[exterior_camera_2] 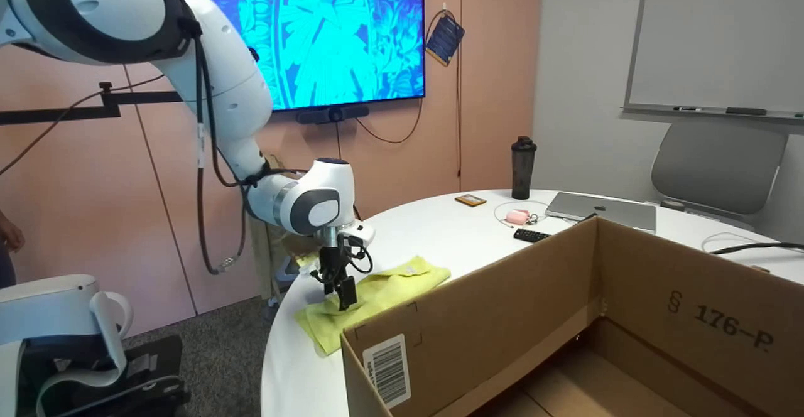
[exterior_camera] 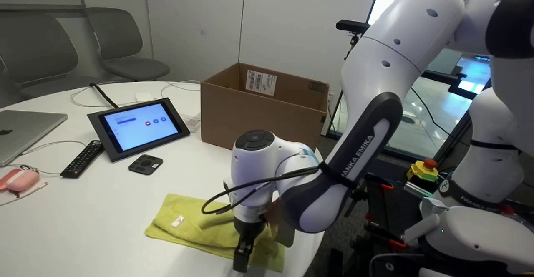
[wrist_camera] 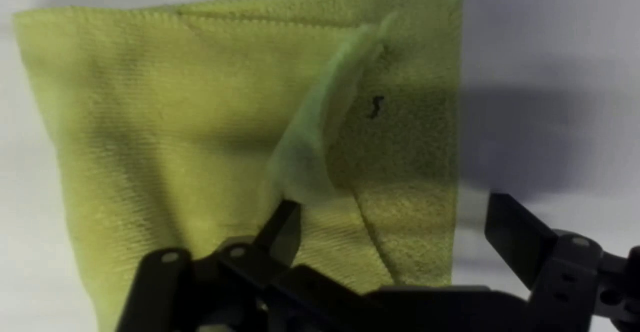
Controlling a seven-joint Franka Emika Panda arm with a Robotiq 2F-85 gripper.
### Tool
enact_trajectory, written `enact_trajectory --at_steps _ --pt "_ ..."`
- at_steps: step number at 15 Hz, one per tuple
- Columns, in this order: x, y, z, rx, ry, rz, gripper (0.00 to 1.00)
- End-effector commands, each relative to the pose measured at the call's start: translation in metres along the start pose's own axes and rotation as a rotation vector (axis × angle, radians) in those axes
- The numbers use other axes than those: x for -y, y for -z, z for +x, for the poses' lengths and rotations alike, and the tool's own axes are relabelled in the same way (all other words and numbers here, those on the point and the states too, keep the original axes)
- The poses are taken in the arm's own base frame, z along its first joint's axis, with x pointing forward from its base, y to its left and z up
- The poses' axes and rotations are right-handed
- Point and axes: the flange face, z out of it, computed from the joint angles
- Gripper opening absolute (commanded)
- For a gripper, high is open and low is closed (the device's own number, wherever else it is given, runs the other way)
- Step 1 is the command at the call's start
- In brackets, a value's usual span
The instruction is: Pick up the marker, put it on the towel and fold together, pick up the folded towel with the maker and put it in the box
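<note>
The yellow towel [wrist_camera: 140, 72] lies folded over on the white counter [exterior_camera: 96, 235], an edge curled up; at it the end effector [wrist_camera: 393, 209], jaws wide apart, gripping nothing, straddles one side; farther out stand the open-topped cardboard box [exterior_camera: 258, 120] and a tablet [exterior_camera: 142, 127]

Rises from the white base [exterior_camera: 488, 243], bends over at a high, dark-capped joint [exterior_camera: 511, 22] and slants down along the arm [exterior_camera_2: 232, 84] in both exterior views. Runs the dark-panelled forearm [exterior_camera: 369, 143] down to a sharply bent wrist [exterior_camera: 252, 164], held upright. Points the pincer [wrist_camera: 395, 202] downward, below the wrist. Shows both black fingers [wrist_camera: 520, 242] along the lower edge of the wrist view, spread wide and well apart at the tips.
</note>
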Motion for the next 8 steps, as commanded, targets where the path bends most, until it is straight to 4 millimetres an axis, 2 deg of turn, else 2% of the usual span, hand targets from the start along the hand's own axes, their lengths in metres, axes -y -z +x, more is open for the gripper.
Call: enact_trajectory --at_steps 1,4,8 --pt "-0.018 0.020 -0.053 0.025 0.192 -0.054 1.00" --pt "-0.030 0.029 -0.070 0.060 0.316 -0.105 1.00" --pt "-0.034 0.041 -0.080 0.051 0.401 -0.139 1.00"
